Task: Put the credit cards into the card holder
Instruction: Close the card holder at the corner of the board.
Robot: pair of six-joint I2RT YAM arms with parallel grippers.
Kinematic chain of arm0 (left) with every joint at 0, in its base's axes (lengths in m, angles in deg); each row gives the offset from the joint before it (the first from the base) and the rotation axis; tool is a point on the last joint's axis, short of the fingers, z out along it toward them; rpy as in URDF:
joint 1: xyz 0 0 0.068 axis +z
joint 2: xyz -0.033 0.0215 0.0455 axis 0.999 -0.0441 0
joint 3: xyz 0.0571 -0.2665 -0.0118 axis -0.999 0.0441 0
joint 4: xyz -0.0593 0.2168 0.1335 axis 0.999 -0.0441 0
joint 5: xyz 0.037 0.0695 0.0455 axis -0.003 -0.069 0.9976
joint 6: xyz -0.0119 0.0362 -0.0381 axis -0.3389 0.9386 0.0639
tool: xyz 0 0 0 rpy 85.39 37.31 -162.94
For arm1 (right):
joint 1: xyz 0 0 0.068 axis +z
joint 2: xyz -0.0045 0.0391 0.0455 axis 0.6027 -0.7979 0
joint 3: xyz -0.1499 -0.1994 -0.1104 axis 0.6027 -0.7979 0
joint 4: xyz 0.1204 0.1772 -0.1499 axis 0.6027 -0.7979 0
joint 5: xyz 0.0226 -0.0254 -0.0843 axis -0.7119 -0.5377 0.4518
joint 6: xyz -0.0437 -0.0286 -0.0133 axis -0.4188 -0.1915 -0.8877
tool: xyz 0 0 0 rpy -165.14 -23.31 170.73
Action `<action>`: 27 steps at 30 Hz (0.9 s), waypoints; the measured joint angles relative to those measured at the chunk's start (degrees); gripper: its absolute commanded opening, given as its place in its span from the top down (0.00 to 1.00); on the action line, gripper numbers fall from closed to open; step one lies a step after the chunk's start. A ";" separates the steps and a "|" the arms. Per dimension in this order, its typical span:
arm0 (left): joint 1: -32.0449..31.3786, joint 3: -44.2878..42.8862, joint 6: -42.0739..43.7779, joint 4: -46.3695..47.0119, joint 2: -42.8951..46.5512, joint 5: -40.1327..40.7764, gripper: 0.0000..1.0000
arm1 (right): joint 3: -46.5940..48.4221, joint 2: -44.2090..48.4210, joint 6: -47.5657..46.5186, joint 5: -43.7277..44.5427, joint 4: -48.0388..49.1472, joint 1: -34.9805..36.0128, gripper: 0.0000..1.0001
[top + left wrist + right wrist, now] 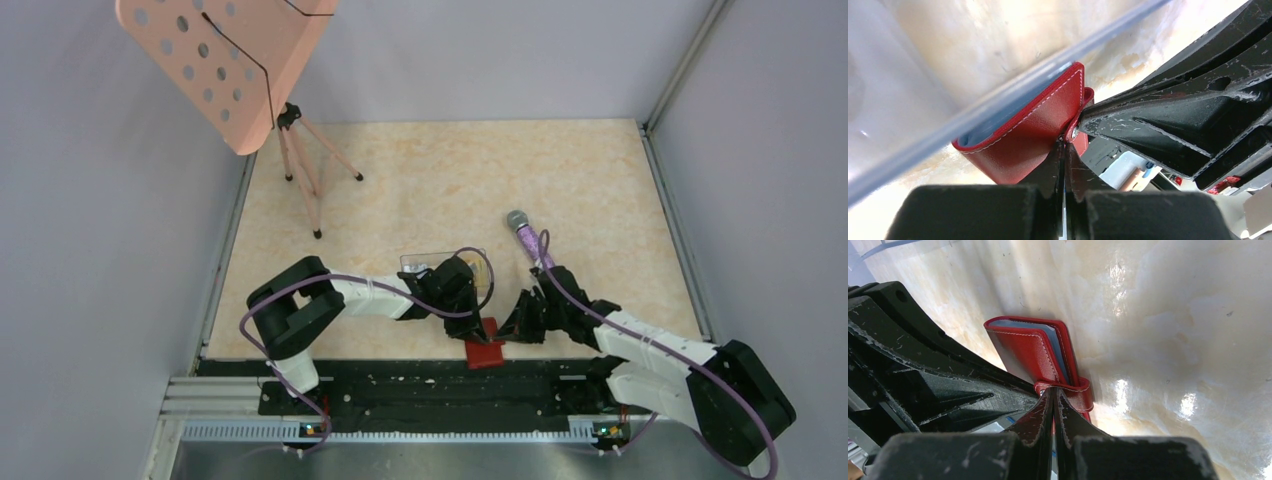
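The card holder point(486, 352) lies between the left gripper point(1064, 146) and right gripper point(1053, 392), pale plastic sleeves point(1054, 342) inside. Both jaws are closed tight at its strap point(1079, 396). The leather likely flexes, and the slick, thin cards suit edge pinches.

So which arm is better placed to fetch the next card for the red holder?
Left, probably. The left gripper sits closest to the credit cards, while the right gripper is shut on the card holder strap and can steady it.

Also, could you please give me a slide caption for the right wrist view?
Right gripper shut on the strap of the red card holder, pale plastic sleeves showing inside.
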State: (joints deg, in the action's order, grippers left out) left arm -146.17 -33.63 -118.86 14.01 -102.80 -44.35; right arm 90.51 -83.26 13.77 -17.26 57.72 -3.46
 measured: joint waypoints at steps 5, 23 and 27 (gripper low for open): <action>-0.04 -0.24 0.52 -0.24 0.00 0.11 1.00 | -0.15 0.96 -0.04 0.33 -0.55 0.04 1.00; -0.33 -2.16 3.87 -3.96 4.00 3.08 1.00 | 5.35 6.60 -1.70 3.67 -7.98 0.52 1.00; -0.33 -2.27 4.55 -5.03 4.31 3.45 0.83 | 5.97 2.78 -2.64 3.96 -7.93 0.52 1.00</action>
State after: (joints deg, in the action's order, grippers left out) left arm -146.50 -35.90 -114.31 8.98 -98.49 -40.90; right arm 96.48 -80.49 11.12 -13.31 49.78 -2.94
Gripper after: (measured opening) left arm 0.010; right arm 0.003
